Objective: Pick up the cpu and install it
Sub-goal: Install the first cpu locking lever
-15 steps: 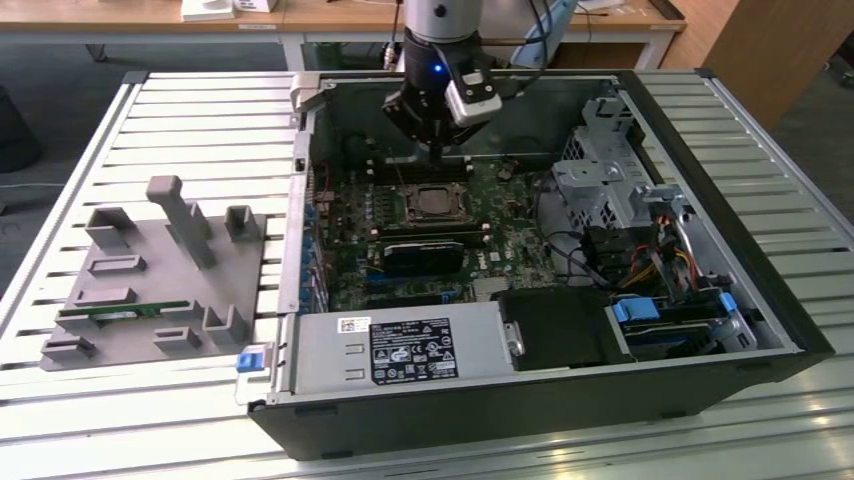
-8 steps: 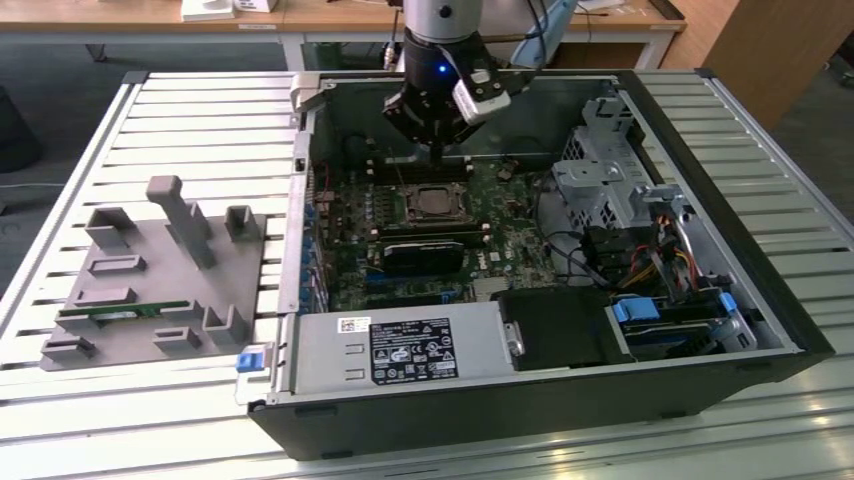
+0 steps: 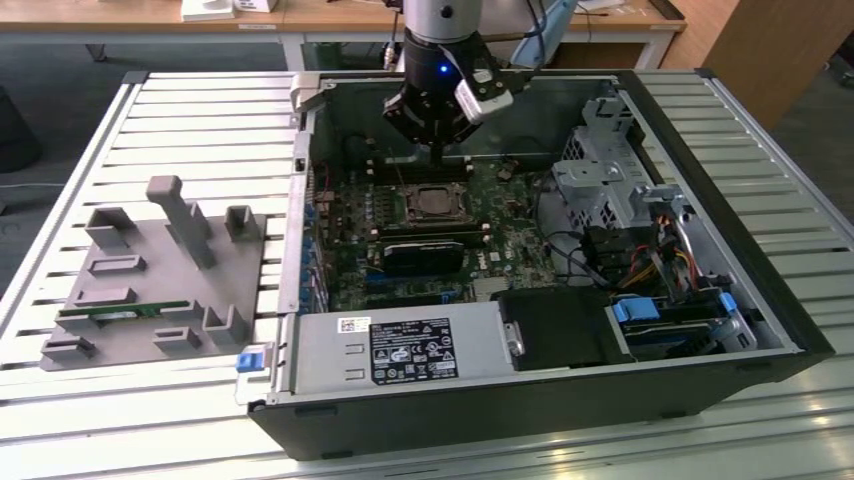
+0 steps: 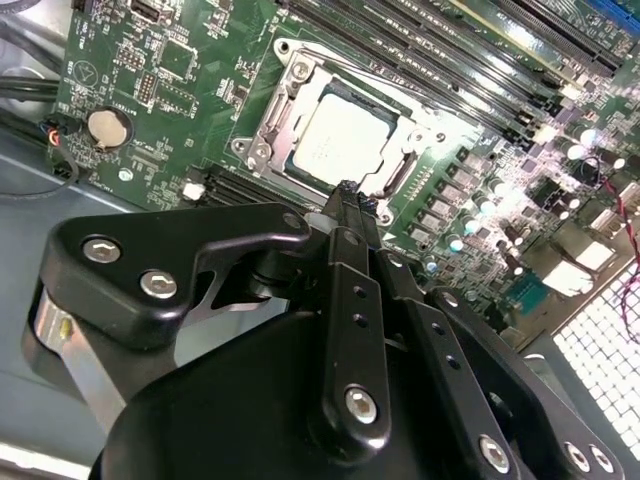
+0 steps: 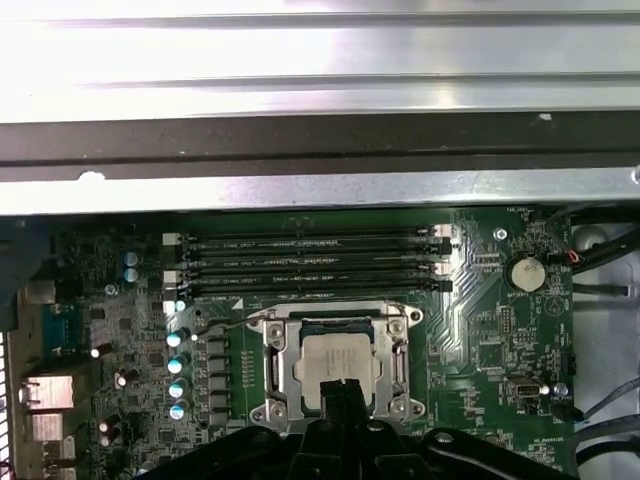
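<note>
Where socket frame surrounds it, silver-grey square cpu (image 5: 334,360), seemingly seated flat.

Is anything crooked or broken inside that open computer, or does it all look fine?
Nothing stands out. The cpu lies flat and square in its socket on the motherboard, and the gripper hangs just above it. No spills or damage show.

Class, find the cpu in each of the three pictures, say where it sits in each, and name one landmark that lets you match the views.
Exterior view: the cpu lies in its socket on the motherboard, just below the gripper.
Second wrist view: the cpu sits in the metal socket frame beyond the fingers.
First wrist view: the cpu sits in the frame beside the memory slots.
Shared landmark: the socket frame.
</note>
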